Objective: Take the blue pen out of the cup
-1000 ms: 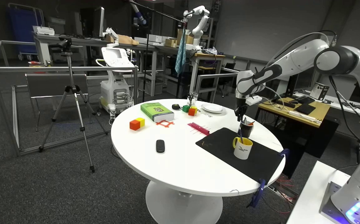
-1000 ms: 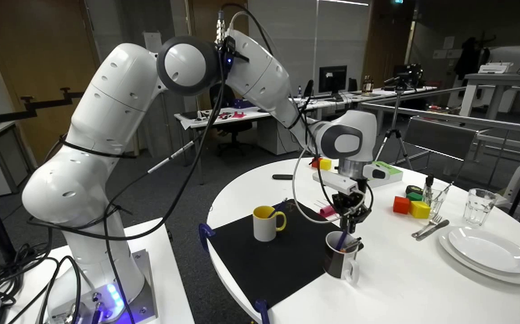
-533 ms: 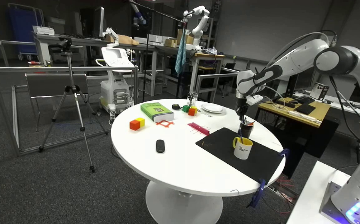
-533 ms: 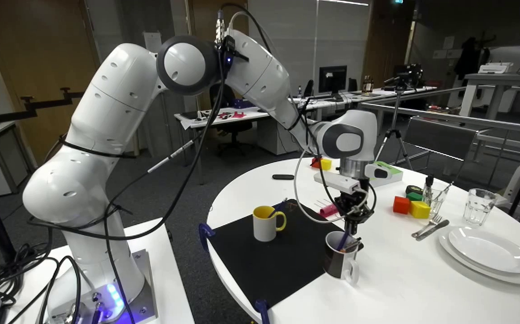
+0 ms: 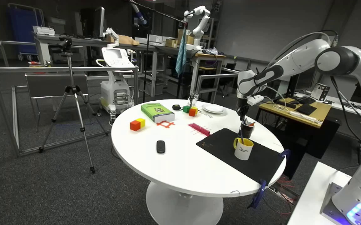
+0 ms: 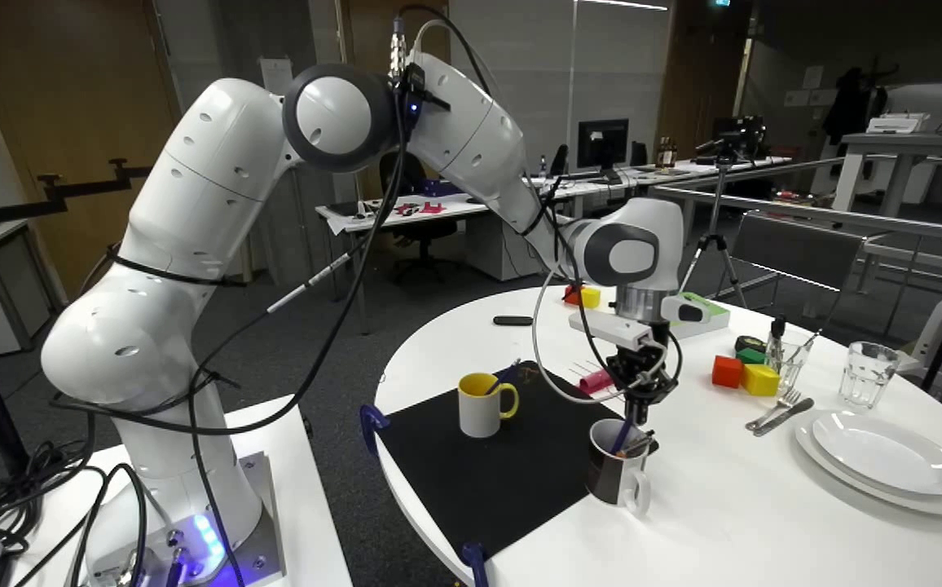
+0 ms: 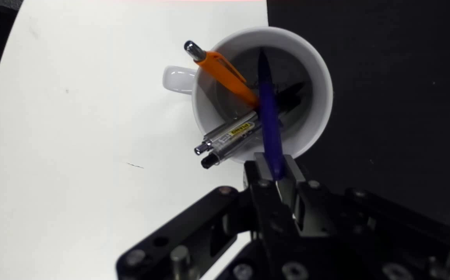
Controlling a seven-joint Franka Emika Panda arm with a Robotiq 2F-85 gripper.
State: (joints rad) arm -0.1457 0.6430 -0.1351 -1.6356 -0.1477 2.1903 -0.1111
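Arm [image 6: 339, 116] arched, wrist [image 6: 632, 253] low, gripper [image 7: 275, 167] pointing down, fingers [image 7: 295, 168] pinched

Pretty clearly a robotics lab I'm standing in. Big white robot arm [image 6: 165, 216] up on a white stand [image 6: 308, 522], black cables [image 6: 11, 489] heaped beside it, plus another arm [image 5: 199, 29] at the back of the room. Around me there's a tripod [image 5: 72, 89], metal railings [image 5: 27, 70], a chunky white console [image 5: 115, 93] with a tilted panel [image 5: 117, 58], and boxes [image 5: 171, 43] on a long bench [image 5: 58, 39]. Bit of an office feel too, honestly: a monitor [image 6: 603, 143], white desks [image 6: 455, 214], an office chair [image 6: 414, 179] and dark carpet [image 5: 58, 187] underfoot.
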